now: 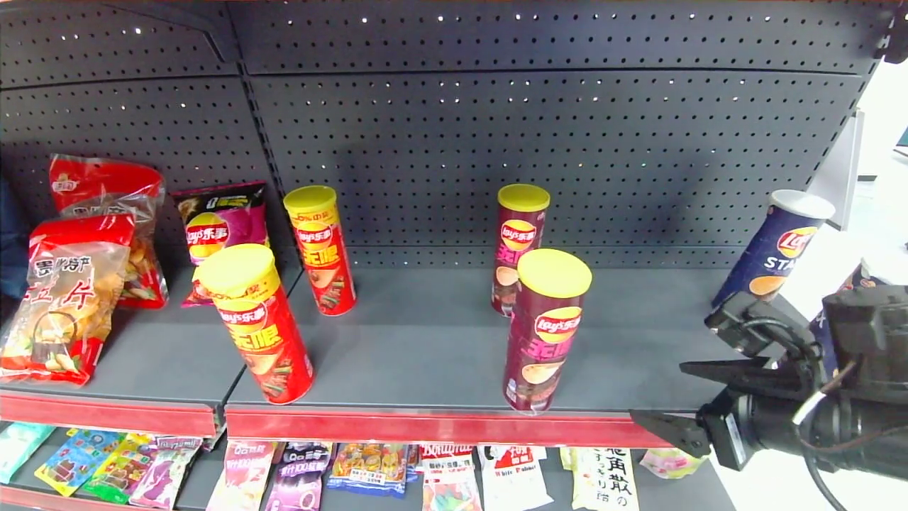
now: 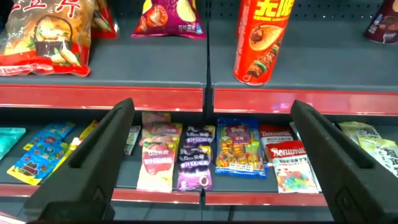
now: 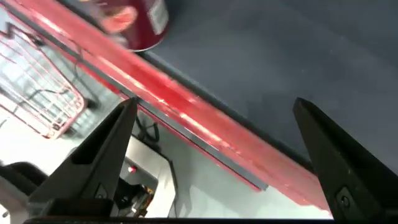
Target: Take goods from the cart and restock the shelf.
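I'm holding the right tool (image 1: 656, 392) spread wide with nothing in it, just off the red front lip at the right end of the dark grey metal shelf (image 1: 425, 341). Nearest to it, the front maroon chip can with a yellow lid (image 1: 543, 333) is standing upright at the shelf edge. The rear maroon chip can (image 1: 516, 245) is standing behind it, nearer the perforated back panel (image 1: 539, 128). A dark blue chip can with a white lid (image 1: 777, 248) is standing upright at the shelf's far right end, behind the right arm.

Further left, the front red chip can with a yellow lid (image 1: 259, 326) is standing near the edge and the rear red chip can (image 1: 323, 248) further back. A purple chip bag (image 1: 216, 227) is propped against the panel. Two red-and-clear snack bags (image 1: 64, 298) are sitting on the left section.

I'm holding the left tool (image 2: 211, 106) wide as well and empty, low in front of the shelf, with the front red chip can above it. Small colourful candy packets (image 2: 193, 155) on the lower shelf (image 2: 261, 199) are showing between its fingers.

A red wire cart basket (image 3: 68, 118) is sitting below and outside the shelf lip, beside the right tool's finger.
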